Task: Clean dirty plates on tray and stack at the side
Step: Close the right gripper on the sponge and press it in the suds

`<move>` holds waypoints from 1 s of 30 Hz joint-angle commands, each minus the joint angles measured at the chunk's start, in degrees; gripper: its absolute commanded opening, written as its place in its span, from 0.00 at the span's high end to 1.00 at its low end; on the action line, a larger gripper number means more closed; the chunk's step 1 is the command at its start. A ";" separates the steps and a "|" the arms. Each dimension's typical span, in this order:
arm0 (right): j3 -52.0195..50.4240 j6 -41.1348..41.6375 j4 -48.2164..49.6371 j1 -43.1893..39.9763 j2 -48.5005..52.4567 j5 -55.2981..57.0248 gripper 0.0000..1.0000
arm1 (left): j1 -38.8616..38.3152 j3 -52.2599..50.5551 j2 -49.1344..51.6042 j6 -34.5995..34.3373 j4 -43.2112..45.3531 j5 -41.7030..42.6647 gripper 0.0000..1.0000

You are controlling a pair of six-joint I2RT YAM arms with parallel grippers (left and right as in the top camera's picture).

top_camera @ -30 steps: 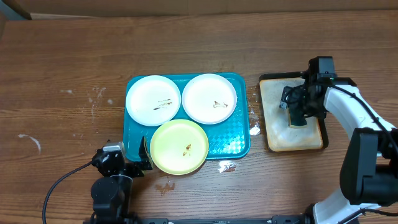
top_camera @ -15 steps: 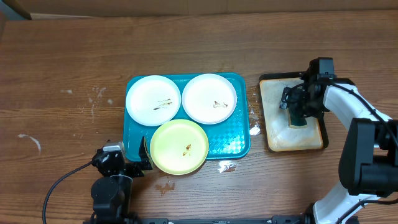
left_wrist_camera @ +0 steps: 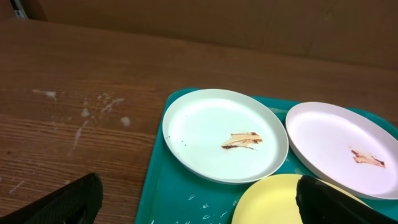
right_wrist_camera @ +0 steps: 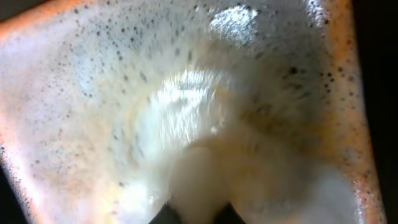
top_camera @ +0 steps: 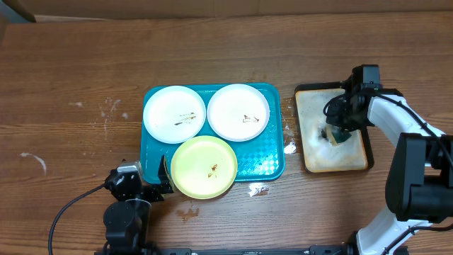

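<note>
Three plates lie on the teal tray [top_camera: 267, 167]: a white plate [top_camera: 174, 114] at back left, a second white plate [top_camera: 238, 112] at back right, and a pale yellow-green plate [top_camera: 204, 167] in front. Each carries a small dark smear. My left gripper [top_camera: 160, 183] is open at the tray's front left corner, one finger over the wood and the other over the yellow-green plate [left_wrist_camera: 267, 202]. The left white plate [left_wrist_camera: 224, 134] lies ahead of it. My right gripper [top_camera: 338, 129] reaches down into the soapy beige tray [top_camera: 311, 152], shut on the foam-covered green sponge [top_camera: 337, 139] [right_wrist_camera: 199, 180].
Foam covers the beige tray's floor [right_wrist_camera: 124, 93]. Wet foam spots lie on the wood by the teal tray's right side [top_camera: 289, 146] and front edge [top_camera: 258, 190]. A pale scuff marks the table at the left [top_camera: 110, 108].
My right gripper has closed on the sponge, which now looks squeezed small under the fingers. The left arm and the plates have not moved.
</note>
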 commanded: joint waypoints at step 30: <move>3.80 6.27 -4.63 -0.15 0.52 10.71 0.08 | 0.31 -0.52 -0.37 0.02 0.07 -0.13 0.00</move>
